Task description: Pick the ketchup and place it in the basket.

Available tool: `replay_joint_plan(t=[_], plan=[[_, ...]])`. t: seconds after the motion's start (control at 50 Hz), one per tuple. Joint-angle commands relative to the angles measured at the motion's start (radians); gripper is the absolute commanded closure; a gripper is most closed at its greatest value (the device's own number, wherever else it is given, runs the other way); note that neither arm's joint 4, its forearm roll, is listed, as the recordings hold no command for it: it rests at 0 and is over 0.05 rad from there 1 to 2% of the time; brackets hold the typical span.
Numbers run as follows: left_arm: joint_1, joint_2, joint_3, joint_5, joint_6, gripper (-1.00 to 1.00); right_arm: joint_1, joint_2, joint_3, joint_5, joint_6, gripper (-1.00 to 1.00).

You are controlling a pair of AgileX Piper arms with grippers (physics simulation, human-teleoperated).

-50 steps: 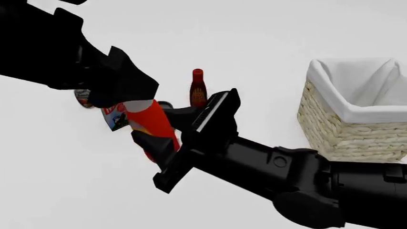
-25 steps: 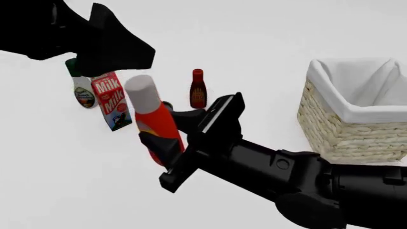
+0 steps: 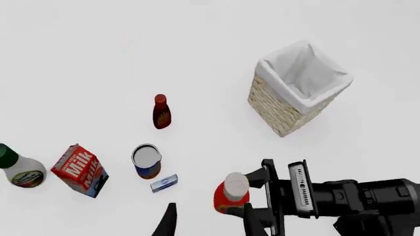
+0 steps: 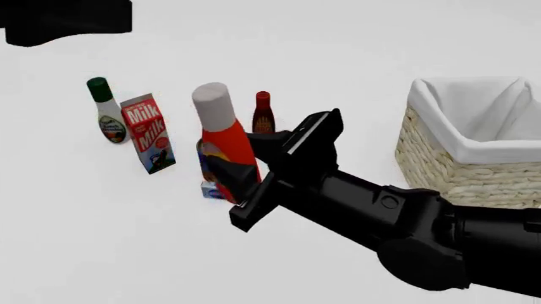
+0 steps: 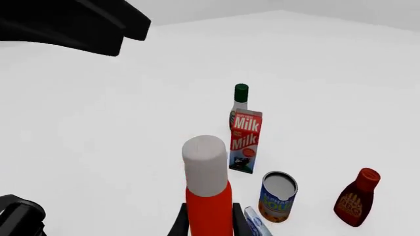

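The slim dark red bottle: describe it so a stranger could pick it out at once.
Start at the wicker basket on the right of the front view and look left, past the ketchup held in the right gripper. The dark red bottle stands upright alone behind it. It is smaller and darker than the ketchup, and its cap is red, not white.

I am holding the ketchup (image 4: 227, 147) in my right gripper (image 4: 241, 166), above the table (image 4: 101, 240), in front of the can (image 3: 146, 161) and the small box (image 3: 163, 183). The milk carton (image 4: 149, 133) is standing to its left, the green-capped bottle (image 4: 106, 110) further left. The dark sauce bottle (image 4: 263, 113) is standing behind. The basket (image 4: 473, 147) is sitting well apart on the right.
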Motion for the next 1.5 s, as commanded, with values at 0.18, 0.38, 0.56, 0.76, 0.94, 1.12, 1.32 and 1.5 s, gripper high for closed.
replay_joint_plan(t=[0.18, 0.38, 0.56, 0.76, 0.94, 1.12, 1.32, 1.5], plan=[[0.175, -0.193, 0.275, -0.16, -0.068, -1.0, -0.073, -0.064, -0.02, 0.064, 0.017, 1.0], [0.252, -0.298, 0.474, -0.274, -0.099, -1.0, -0.119, -0.112, -0.021, 0.089, 0.027, 1.0], [0.343, -0.361, 0.611, -0.394, -0.117, -1.0, -0.18, -0.159, -0.029, 0.115, 0.04, 1.0], [0.43, -0.45, 0.731, -0.512, -0.109, -1.0, -0.25, -0.198, -0.032, 0.14, 0.035, 1.0], [0.502, -0.517, 0.826, -0.597, -0.129, -1.0, -0.322, -0.228, -0.064, 0.185, 0.024, 1.0], [0.556, -0.628, 0.937, -0.671, -0.179, -1.0, -0.388, -0.269, -0.096, 0.245, 0.015, 1.0], [0.596, -0.718, 1.001, -0.701, -0.177, -1.0, -0.452, -0.299, -0.123, 0.283, 0.007, 1.0], [0.619, -0.792, 1.034, -0.706, -0.159, -1.0, -0.526, -0.322, -0.129, 0.289, 0.026, 1.0]])
